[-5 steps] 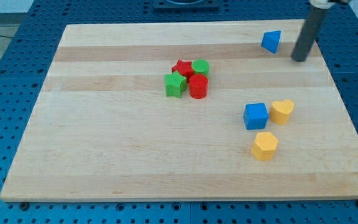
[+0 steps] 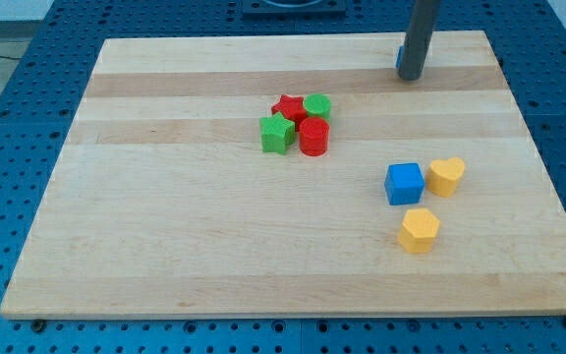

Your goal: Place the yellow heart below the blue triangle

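Nearest us lies a yellow hexagon-like block (image 2: 420,230); above it the yellow heart (image 2: 446,176) sits touching the blue cube (image 2: 404,184); further up, a red-and-green cluster (image 2: 297,123). At the view's top, my tip (image 2: 411,77) hides most of the blue triangle (image 2: 399,60), apparently pressed against it; we have no fingers, so nothing is grasped; the heart waits, well apart.
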You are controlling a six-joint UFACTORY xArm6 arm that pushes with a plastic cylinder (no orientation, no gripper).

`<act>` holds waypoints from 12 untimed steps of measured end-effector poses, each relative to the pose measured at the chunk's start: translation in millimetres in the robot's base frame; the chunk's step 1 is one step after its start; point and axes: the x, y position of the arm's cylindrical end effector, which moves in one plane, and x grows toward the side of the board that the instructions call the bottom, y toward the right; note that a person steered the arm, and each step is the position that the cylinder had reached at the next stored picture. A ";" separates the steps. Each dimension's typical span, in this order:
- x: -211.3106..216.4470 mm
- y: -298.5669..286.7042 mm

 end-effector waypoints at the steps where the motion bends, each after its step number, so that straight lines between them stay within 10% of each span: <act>1: -7.1 22.3; 4: 254.8 111.4; 5: 313.4 61.7; 9: 253.2 17.1; 12: 114.9 1.5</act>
